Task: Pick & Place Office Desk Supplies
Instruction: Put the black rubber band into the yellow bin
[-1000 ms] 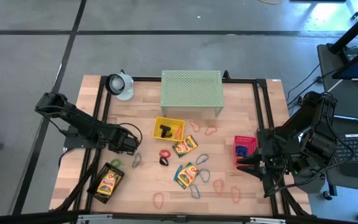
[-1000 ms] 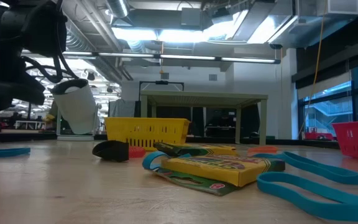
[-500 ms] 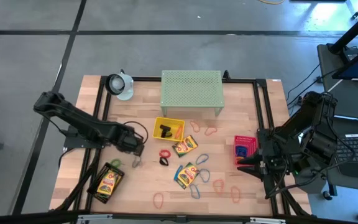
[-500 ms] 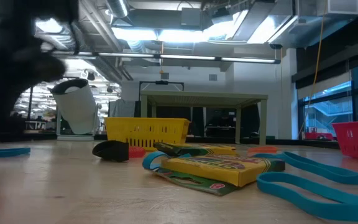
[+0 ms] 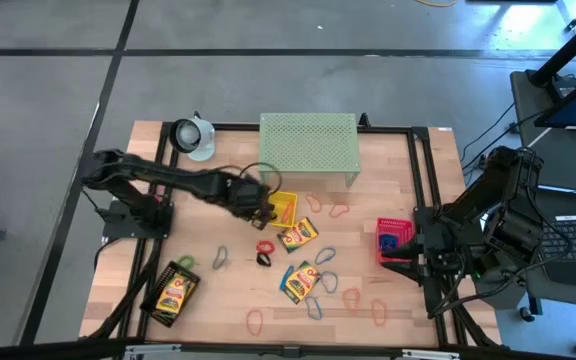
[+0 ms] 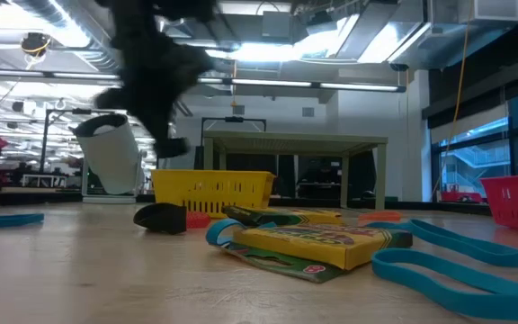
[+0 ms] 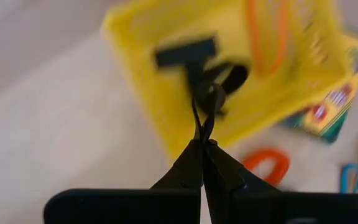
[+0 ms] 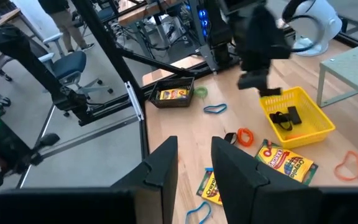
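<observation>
Black clip pinched in left tool, over yellow tray, right tool apart

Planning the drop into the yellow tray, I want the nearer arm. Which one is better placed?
Left. The left pincer hangs over the yellow tray, shut on a small black clip. The right pincer waits open by the pink tray, across the table.

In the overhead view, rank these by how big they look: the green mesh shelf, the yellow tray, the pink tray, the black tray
1. Green mesh shelf, clearly largest.
2. Black tray.
3. Yellow tray, partly covered by the left gripper.
4. Pink tray, partly hidden by the right arm, so its rank is unsure.
</observation>
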